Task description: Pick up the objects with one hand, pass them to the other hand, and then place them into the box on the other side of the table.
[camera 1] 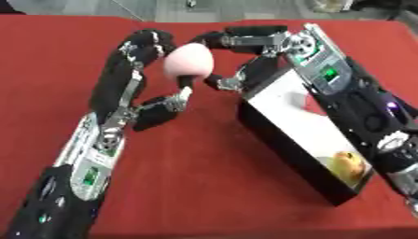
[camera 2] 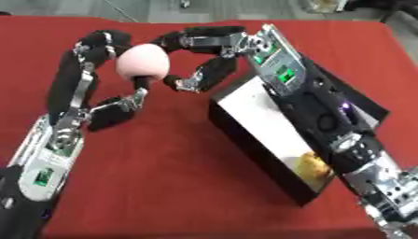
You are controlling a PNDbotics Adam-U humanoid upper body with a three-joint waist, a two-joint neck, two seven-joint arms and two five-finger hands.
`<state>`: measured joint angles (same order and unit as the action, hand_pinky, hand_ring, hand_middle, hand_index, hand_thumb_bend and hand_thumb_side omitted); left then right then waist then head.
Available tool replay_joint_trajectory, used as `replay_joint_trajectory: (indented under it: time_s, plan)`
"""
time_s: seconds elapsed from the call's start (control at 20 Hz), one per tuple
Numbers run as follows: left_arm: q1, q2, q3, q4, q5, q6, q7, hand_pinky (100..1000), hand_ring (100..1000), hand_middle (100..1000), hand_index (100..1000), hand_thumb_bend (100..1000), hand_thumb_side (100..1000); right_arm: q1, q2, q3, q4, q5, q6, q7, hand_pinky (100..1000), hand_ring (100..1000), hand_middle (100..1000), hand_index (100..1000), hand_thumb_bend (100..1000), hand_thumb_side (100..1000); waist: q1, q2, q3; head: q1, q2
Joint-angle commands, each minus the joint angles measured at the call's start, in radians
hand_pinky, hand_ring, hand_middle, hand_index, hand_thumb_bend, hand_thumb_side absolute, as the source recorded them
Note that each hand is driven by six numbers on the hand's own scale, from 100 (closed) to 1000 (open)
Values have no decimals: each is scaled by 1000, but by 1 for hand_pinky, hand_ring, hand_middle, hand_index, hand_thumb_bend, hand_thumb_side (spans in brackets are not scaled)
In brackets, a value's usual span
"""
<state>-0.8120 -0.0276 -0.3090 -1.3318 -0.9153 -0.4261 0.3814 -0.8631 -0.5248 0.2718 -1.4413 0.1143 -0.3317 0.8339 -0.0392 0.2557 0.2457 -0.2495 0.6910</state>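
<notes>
**Pink ball caught between two hands above the red surface**

Left eye view first, and we see the left hand [camera 1: 147,70] reaching up from the lower left, its fingers [camera 1: 151,39] arched over the top of a pale pink ball [camera 1: 189,61] and its thumb coming up beneath, so the fingers are curled around the ball. The ball sits up off the red surface [camera 1: 196,177], just left of the far end of the box [camera 1: 306,140]. From the upper right comes the right hand [camera 1: 245,51], its fingers bent and closing in on the ball's right side; we cannot tell whether they truly grip it or only touch it. The box is black-walled with a pale inside, lying askew on the right half of the surface, and a yellowish object [camera 1: 349,165] rests in its near end.

Over to the right eye view, and we get the same picture a shade shifted: the ball [camera 2: 143,63] is wedged between both hands, the left hand's thumb [camera 2: 122,105] below it, the right hand's fingers [camera 2: 196,39] curved over from the right. The right forearm runs across over the box.
</notes>
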Motion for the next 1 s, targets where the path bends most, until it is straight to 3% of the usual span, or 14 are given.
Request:
replay_joint_trajectory:
  time_s: [0.05,0.2,1.0]
  plan:
    - [-22,8,11,-9,-23,28,19,820,716,546,616,100,282,-13,-29,-20,-33,-33,0,49,1000,926,948,993,100,180,-12,-1,-3,8,-15]
    - [-22,8,13,-6,-38,39,29,819,716,546,616,100,272,-9,-34,-24,-40,-58,12,70,1000,929,948,992,100,207,-12,0,-5,11,-17]
    - [-23,-5,7,11,-78,46,53,817,709,538,611,100,252,-16,-32,-34,-59,-137,121,73,1000,926,948,999,100,158,-12,5,-7,6,-24]
